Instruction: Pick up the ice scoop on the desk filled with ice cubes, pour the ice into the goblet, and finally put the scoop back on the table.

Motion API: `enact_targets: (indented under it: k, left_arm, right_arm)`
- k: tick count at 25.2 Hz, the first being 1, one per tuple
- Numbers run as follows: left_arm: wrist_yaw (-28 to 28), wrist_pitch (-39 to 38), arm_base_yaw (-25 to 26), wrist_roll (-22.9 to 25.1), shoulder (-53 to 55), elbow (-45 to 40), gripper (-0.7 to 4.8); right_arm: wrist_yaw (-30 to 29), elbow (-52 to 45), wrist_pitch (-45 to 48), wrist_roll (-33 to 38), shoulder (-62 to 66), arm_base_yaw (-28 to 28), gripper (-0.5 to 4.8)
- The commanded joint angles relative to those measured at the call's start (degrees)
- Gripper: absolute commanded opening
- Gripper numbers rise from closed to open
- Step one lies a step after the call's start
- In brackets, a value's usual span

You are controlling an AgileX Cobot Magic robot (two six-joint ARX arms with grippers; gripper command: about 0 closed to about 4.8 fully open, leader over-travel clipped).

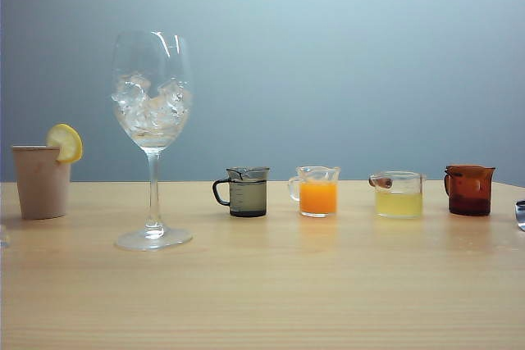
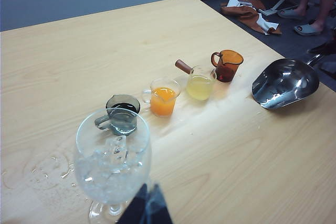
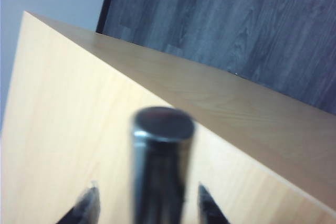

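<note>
The wide light-wood tabletop (image 1: pixel 262 293) is seen carrying everything. The goblet (image 1: pixel 152 137), the tallest thing, is stood upright toward the left of the exterior view, and its bowl is partly filled with ice cubes (image 1: pixel 150 104). Water spots are seen on the wood beside its foot in the left wrist view.

The ice scoop (image 2: pixel 285 83) is laid on the tabletop near the far right edge, beyond the row of jugs; its bowl looks empty, and only a sliver of it is caught at the right border of the exterior view.

A beige cup (image 1: pixel 41 181) with a lemon slice (image 1: pixel 66 143) on its rim is placed left of the goblet.

Four small jugs are lined up to the right of the goblet: a grey jug (image 1: pixel 244 192) with dark liquid, a clear jug (image 1: pixel 317 191) with orange juice, a clear jug (image 1: pixel 398 194) with pale yellow liquid, and an amber jug (image 1: pixel 470 189).

The right gripper (image 3: pixel 147 203) is positioned at the scoop's handle (image 3: pixel 161 161), its fingers (image 3: pixel 86 203) spread apart on either side without touching it. The left gripper (image 2: pixel 147 208) is held just beside the goblet; its fingers are shut on nothing.
</note>
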Motion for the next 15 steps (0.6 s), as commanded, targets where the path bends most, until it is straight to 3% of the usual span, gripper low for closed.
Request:
enact_targets:
  k: [1,11,14,15]
  left_arm:
    - [0.42,0.72,0.09,0.22,-0.02,0.17,-0.06]
    - [0.46,0.74,0.09,0.24,-0.02,0.17,-0.06]
    - [0.46,0.74,0.09,0.24,-0.02,0.17,-0.06]
    - [0.46,0.74,0.09,0.24,-0.02,0.17,-0.06]
  right_arm:
    - [-0.09,0.15,0.04,0.15,-2.03,-0.02,2.36]
    - [-0.26,0.15,-5.99,0.11,-9.9,0.0,2.22]
    - [-0.26,0.15,-6.88,0.11,-12.5,0.0,1.83]
    - [-0.31,0.15,-7.17,0.11,-13.22,0.0,1.41]
